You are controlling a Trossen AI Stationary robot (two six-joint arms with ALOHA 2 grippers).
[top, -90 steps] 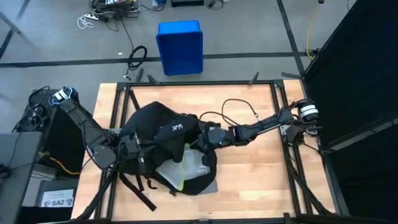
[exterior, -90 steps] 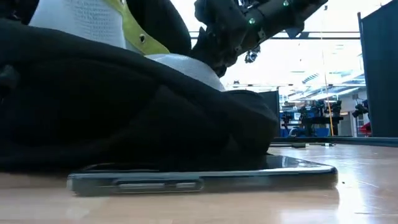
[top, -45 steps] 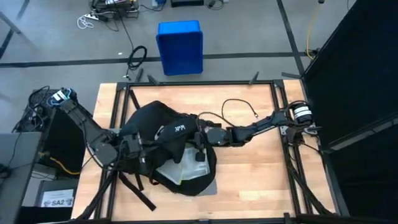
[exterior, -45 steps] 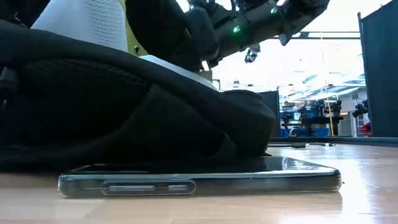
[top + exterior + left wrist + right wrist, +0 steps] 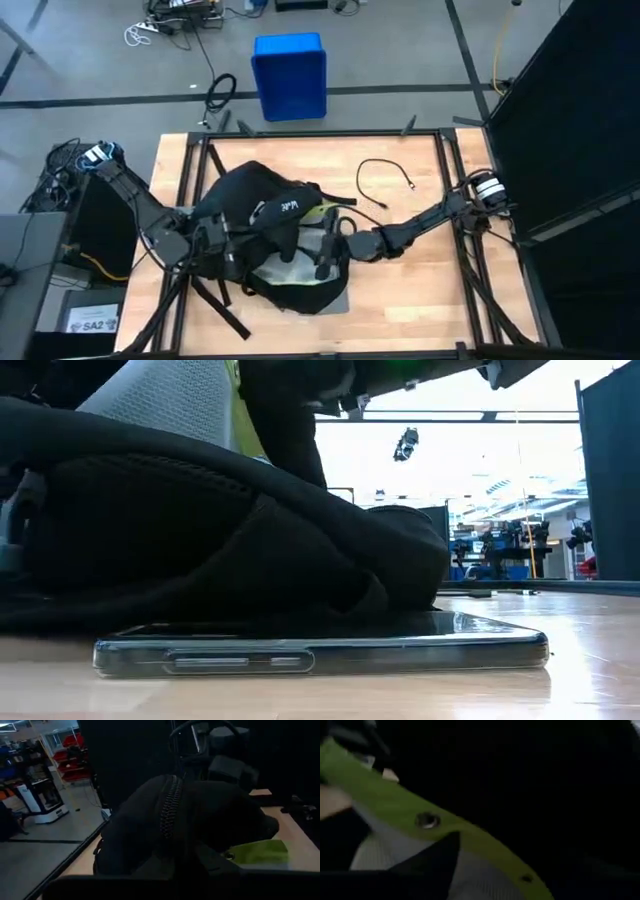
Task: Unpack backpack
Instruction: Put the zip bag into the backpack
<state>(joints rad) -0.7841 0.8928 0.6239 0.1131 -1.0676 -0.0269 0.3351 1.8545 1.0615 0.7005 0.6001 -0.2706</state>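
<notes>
Here, backpack (image 5: 262, 225) overhanging tablet (image 5: 320, 643), right hand (image 5: 325, 262) inside

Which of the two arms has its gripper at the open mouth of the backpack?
The right gripper: it reaches the backpack opening beside the yellow-green lining. The left gripper is at the backpack's outer side.

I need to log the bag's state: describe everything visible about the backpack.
The backpack is large, rounded, black fabric, lying on the wooden table at its left half. Its opening gapes, showing yellow-green lining and pale mesh inside. A small white logo sits on top, and black straps trail toward the table's near edge. A flat dark slab lies under its edge. The left gripper is at its left side; the right gripper reaches into the opening.
</notes>
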